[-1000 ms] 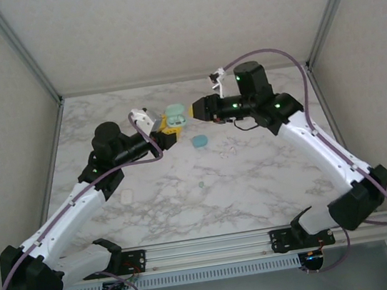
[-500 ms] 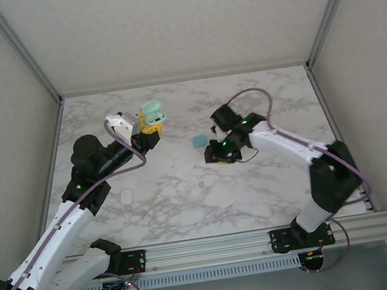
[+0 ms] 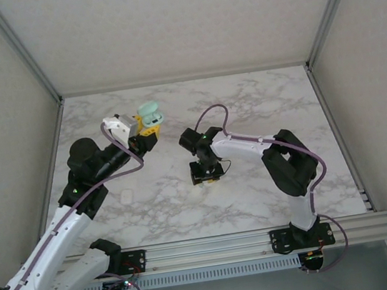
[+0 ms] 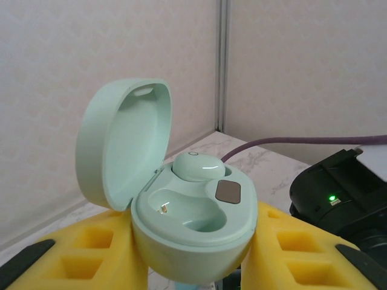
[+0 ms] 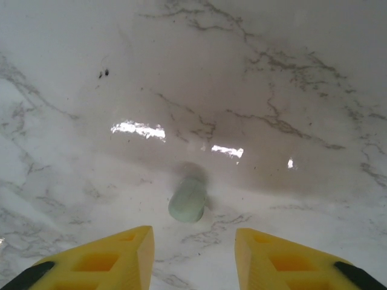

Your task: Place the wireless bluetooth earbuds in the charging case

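- A mint case (image 4: 192,232), one glossy earbud (image 4: 196,166) seated, is gripped by the left hand (image 4: 193,263).
- A loose earbud (image 5: 187,200) is seen before the parted, empty right hand (image 5: 193,254).

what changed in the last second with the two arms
The left gripper carried the open mint-green plastic charging case leftward. The right gripper swung back from it toward the near side and now hovers, jaws open, over a tiny pale mint earbud on the white marble table. Unchanged: case gripped, lid open.
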Action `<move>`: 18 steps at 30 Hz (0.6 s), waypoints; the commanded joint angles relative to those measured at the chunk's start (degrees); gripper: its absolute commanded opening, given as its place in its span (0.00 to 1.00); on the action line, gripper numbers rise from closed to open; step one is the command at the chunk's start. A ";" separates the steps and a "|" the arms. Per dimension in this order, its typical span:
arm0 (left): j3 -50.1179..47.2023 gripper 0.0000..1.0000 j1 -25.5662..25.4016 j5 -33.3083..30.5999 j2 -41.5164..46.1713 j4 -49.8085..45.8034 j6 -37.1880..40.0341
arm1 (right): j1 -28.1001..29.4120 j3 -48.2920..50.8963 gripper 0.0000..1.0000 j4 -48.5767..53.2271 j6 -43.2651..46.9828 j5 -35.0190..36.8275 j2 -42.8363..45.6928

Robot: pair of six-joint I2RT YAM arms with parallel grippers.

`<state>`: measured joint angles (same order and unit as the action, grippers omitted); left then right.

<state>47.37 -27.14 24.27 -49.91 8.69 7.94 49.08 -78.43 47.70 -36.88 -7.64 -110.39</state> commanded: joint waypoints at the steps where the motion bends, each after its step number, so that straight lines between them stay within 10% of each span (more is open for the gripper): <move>1: 0.93 0.22 0.50 -0.39 0.79 -0.25 0.64 | 0.72 -2.96 0.40 2.21 -1.45 3.00 -2.60; 18: 0.57 0.22 0.50 -0.03 0.00 0.15 0.66 | 1.71 -6.44 0.35 4.42 -1.31 4.39 -6.92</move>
<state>47.37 -27.14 24.29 -49.95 8.69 7.94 49.93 -83.11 49.63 -37.30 -4.89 -116.20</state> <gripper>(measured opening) 0.362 0.352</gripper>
